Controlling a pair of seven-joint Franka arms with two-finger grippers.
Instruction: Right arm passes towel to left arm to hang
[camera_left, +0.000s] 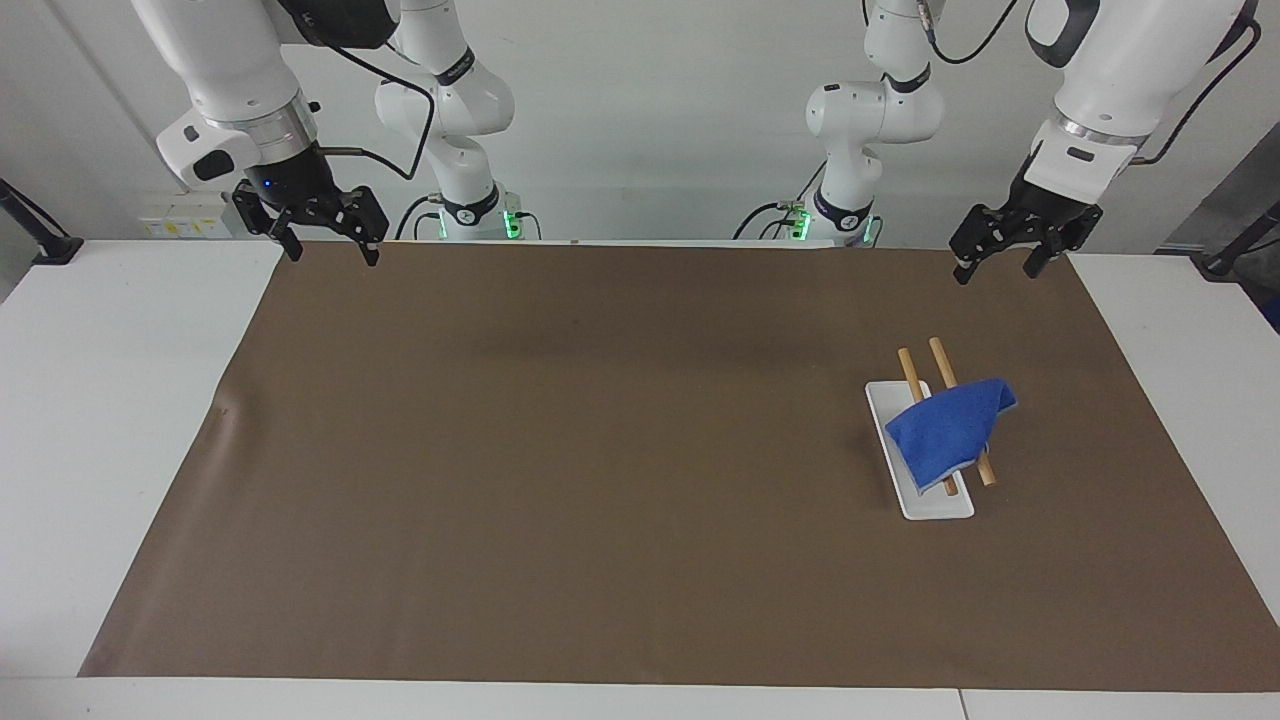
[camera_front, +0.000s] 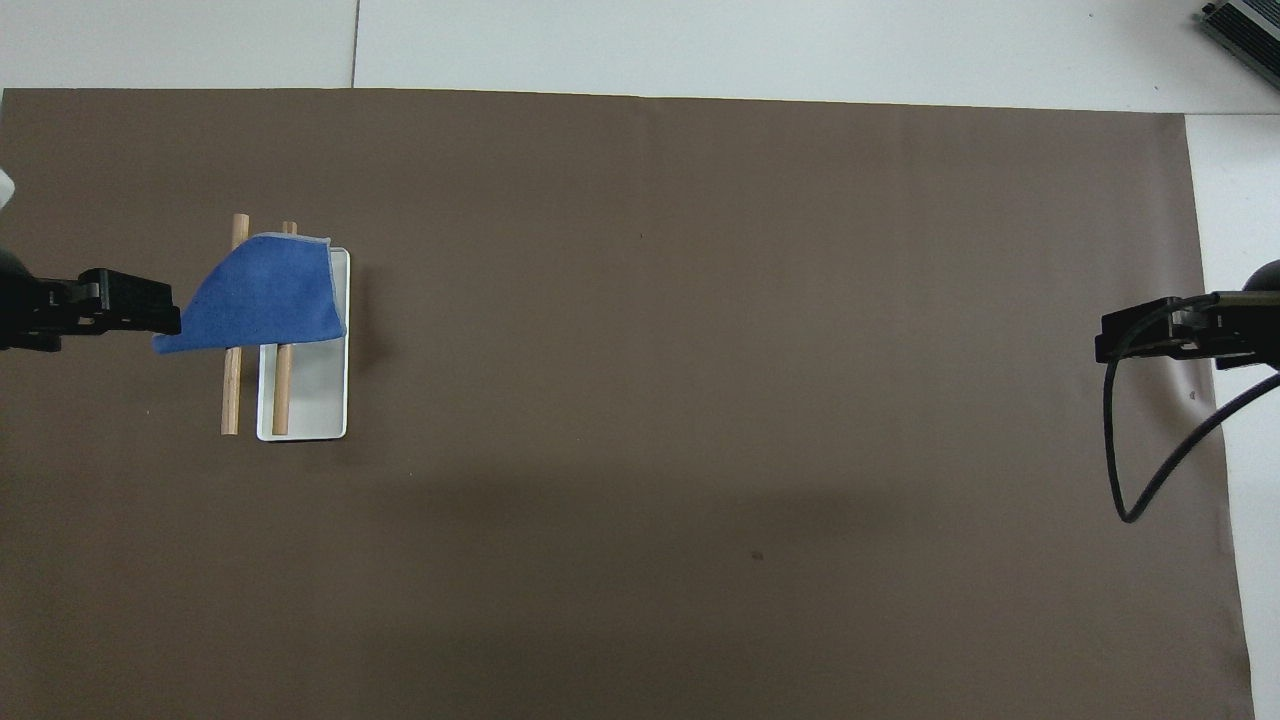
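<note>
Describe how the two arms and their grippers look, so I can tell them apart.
Both arms are white and jointed, with silver wrist rings and black two-finger grippers. The right arm has a glossy black elbow shell and a loose black cable; its right gripper is black. The left arm has a dark grey oval joint cap above the left gripper.

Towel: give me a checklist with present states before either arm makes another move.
1. The towel is draped over the two wooden rods of the rack: ok.
2. The rack's white base sits flat on the brown mat: ok.
3. Left tool holds nothing, fingers open: ok.
4. Left tool is apart from the towel, up over the mat beside it: ok.
5. Right tool is open and empty, over the mat's edge at its own end: ok.
6. Towel hangs evenly on both rods: cannot tell; one corner sticks out sideways.
</note>
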